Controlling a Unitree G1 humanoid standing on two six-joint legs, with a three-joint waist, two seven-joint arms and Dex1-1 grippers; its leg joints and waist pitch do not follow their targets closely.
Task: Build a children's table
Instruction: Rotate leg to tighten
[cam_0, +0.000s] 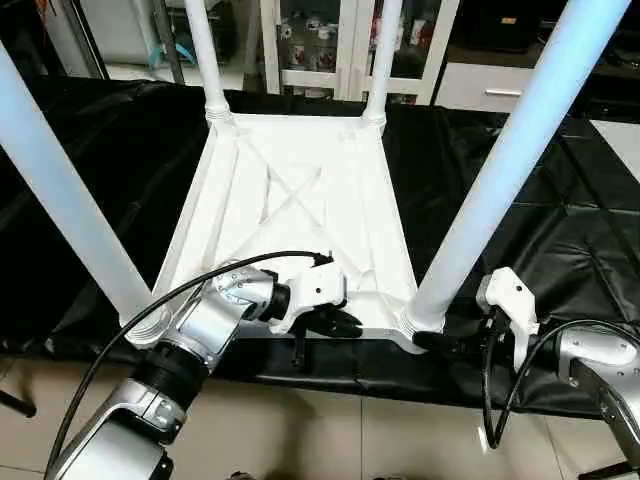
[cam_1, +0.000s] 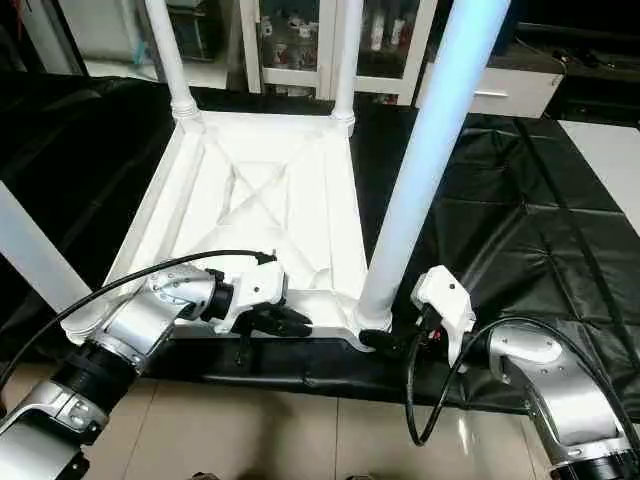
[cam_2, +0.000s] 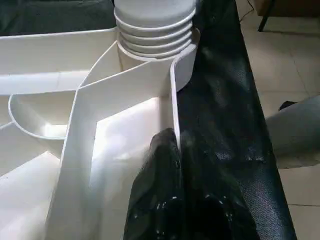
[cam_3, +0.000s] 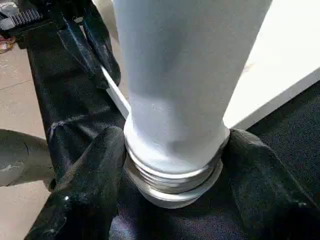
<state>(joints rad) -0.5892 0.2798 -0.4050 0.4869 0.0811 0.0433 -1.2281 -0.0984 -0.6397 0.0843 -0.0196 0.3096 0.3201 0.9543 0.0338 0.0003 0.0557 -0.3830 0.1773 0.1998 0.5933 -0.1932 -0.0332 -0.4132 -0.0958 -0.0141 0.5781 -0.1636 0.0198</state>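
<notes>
Last-leg step: top (cam_0: 300, 190) lies upside down on black-draped worktop (cam_0: 560, 260), left pincer (cam_0: 335, 322) clamped on its near rim, right pincer (cam_3: 170, 165) apart around near-right leg (cam_0: 500, 180) at socket; next likely close and twist it home.

Black creased cover (cam_0: 560, 230) over the work surface. Beige tiled floor (cam_0: 330, 430) along its near edge. White glass-fronted cabinet (cam_0: 320, 45) beyond its far edge; white drawer unit (cam_0: 490, 90) beside.

A lab: glass-fronted cabinet (cam_0: 330, 40) (bottles inside), black-covered bench (cam_0: 560, 230).
</notes>
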